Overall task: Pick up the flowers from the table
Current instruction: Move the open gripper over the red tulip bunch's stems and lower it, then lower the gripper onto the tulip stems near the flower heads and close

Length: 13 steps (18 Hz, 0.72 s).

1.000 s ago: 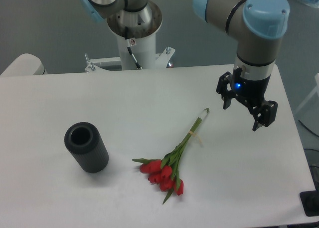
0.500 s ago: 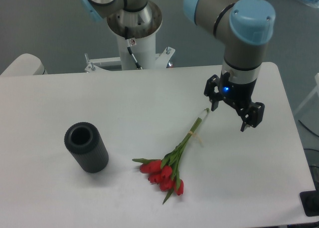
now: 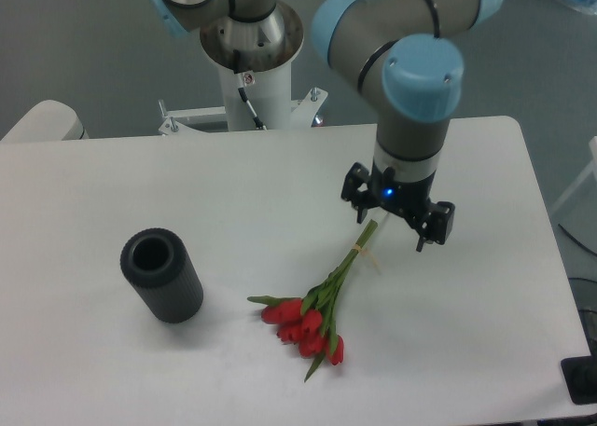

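No legible writing. Arm is reaching down over the table (image 3: 140,174); gripper (image 3: 393,228), fingers spread, is hovering above the flowers' (image 3: 322,300) stem ends.

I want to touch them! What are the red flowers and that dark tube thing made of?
The flowers look like tulips, real or fake: smooth red buds, thin green stems. The dark grey ribbed cylinder looks like matte rubber or plastic; can't tell which.

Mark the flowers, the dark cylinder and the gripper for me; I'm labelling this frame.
flowers (image 3: 305,325), fixed camera, on the red buds.
dark cylinder (image 3: 173,286), fixed camera, on its ribbed side.
gripper (image 3: 390,229), fixed camera, midway between fingertips.
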Available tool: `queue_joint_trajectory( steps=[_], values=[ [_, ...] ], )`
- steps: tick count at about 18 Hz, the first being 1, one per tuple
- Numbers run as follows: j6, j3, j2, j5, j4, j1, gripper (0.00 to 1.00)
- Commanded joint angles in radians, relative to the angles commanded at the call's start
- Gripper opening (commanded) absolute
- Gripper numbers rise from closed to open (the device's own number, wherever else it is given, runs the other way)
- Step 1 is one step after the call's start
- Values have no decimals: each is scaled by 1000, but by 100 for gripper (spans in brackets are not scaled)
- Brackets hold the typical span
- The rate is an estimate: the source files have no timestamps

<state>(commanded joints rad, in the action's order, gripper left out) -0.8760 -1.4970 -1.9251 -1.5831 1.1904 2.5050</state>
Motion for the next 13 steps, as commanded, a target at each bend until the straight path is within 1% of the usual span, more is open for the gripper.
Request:
queue_joint_trajectory(
  steps=[2,3,6,8,10,11,12,13],
  values=[
    [-3,-37,-6,0,-6,-2,100],
    [-11,-54,-8,0,-20,-2,100],
    [-40,-83,-28,3,-106,-3,100],
    [-44,-103,-38,3,-121,-8,100],
    [-46,-111,-64,5,-162,-15,100],
    [-55,-124,-75,5,-182,-17,100],
    [-81,-132,-83,5,-199,-17,100],
    [-113,-152,-84,5,-204,-18,100]
  ],
)
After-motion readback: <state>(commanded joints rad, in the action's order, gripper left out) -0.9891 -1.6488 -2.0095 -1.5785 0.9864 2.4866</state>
